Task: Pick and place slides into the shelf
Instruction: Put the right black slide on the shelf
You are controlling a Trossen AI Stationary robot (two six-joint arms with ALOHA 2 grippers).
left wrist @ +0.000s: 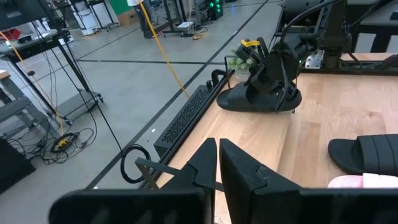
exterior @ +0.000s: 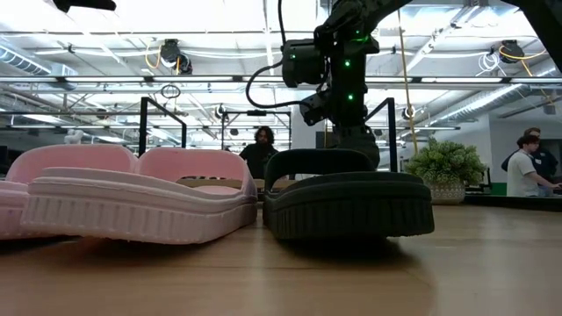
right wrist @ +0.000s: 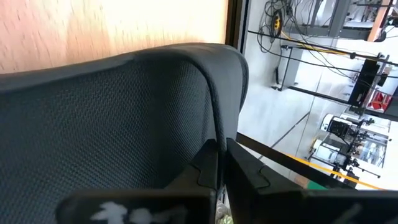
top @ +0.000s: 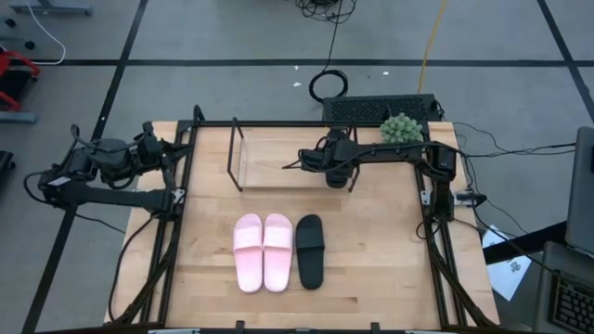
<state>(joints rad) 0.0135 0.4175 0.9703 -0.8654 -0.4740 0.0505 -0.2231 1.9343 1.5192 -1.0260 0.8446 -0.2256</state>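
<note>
Black slide (left wrist: 258, 99) pinched by right gripper (top: 336, 173) at shelf (top: 243, 158), mostly hidden overhead, left gripper (left wrist: 217, 163) pressed together

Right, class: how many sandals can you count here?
4. Two pink sandals and one black sandal lie side by side on the table; another black sandal is held by the right gripper near the shelf.

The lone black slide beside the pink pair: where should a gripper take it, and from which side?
Grip the black slide by its wide strap, coming straight down from above. It lies flat and sole-down, the strap arches clear of the footbed, and the pink pair crowds one side.
</note>
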